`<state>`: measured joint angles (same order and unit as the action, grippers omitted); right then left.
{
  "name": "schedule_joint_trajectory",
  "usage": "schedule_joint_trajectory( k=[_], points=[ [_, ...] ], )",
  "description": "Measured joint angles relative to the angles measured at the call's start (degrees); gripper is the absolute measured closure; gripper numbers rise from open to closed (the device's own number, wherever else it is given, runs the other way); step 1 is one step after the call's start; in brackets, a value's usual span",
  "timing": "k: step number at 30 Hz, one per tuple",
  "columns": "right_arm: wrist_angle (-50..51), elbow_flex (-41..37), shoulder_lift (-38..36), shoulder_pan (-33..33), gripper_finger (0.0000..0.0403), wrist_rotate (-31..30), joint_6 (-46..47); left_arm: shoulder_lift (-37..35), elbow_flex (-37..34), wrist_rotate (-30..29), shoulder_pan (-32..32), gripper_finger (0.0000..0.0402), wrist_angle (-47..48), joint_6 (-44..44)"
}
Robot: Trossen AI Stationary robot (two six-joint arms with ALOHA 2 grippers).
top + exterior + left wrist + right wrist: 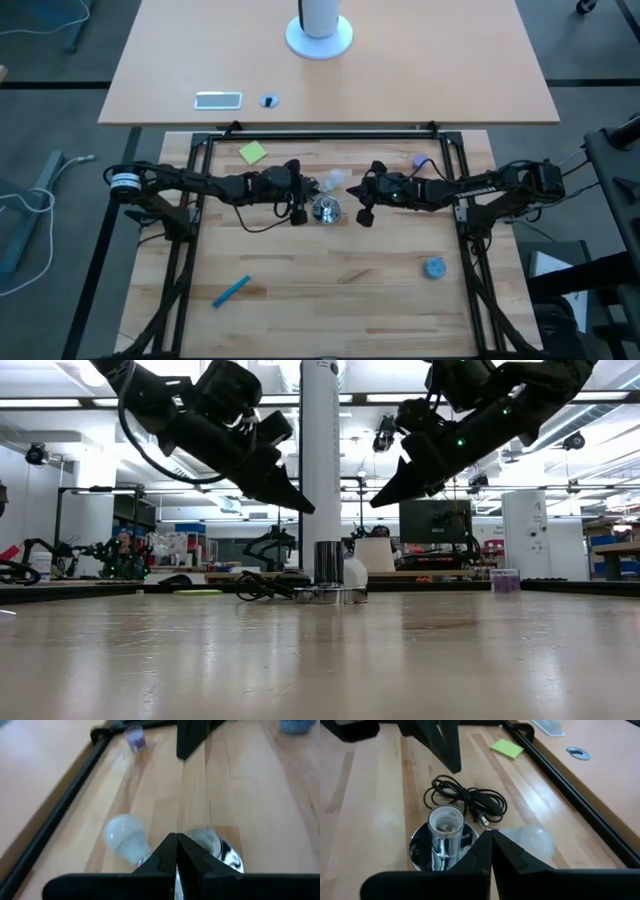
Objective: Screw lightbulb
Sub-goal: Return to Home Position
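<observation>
On the left of the wooden bench (340, 310), a blue marker (231, 291) lies near the front edge and a green sticky note (252, 152) lies near the far rail of the black frame (320, 135). The left arm reaches in from the left side, and the left gripper (297, 212) hangs above the bench just left of the socket; its wrist view shows its fingers (167, 855) pressed together with nothing between them, and the low view shows the same gripper (303, 506) well clear of the bench top, tips slanting down toward the middle. A coiled black cord (467, 800) lies on the wood beside the round shiny metal socket (326, 210), which stands upright at the centre with its mouth (444, 820) open upward. The lightbulb (332, 182) lies on its side on the bench just beyond the socket, on the far side, with its white globe (124, 836) pointing away from the socket; whether its base touches the socket cannot be told, since the fingers hide that spot in both wrist views. The right gripper (364, 214) hangs just right of the socket, mirrored against the left one, raised off the bench in the low view (377, 501), its fingers (495, 850) shut tight on nothing. Farther right, a small purple cup (419, 160) stands near the far rail, and a blue-grey round cap (434, 268) lies toward the front right
</observation>
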<state>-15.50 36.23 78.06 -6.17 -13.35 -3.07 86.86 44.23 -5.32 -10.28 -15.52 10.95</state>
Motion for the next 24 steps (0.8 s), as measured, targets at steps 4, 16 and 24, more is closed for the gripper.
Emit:
schedule_joint_trajectory(
  k=[4, 16, 24],
  points=[
    [0.4, 0.0, 0.0, -0.5, 0.0403, -0.1, 0.0, -0.3, 0.0, -0.3, 0.0, 0.0401, 1.9, -0.3],
    [3.3, 0.0, 0.0, -1.6, 0.0403, 0.4, 2.6, -1.3, 0.0, -2.5, 0.4, 0.0401, 11.0, -2.5],
    [2.3, -1.6, -6.7, -0.8, 0.0403, 5.9, -2.0, -19.3, -8.9, 4.4, 2.6, 0.0401, 14.5, -4.3]
  ],
)
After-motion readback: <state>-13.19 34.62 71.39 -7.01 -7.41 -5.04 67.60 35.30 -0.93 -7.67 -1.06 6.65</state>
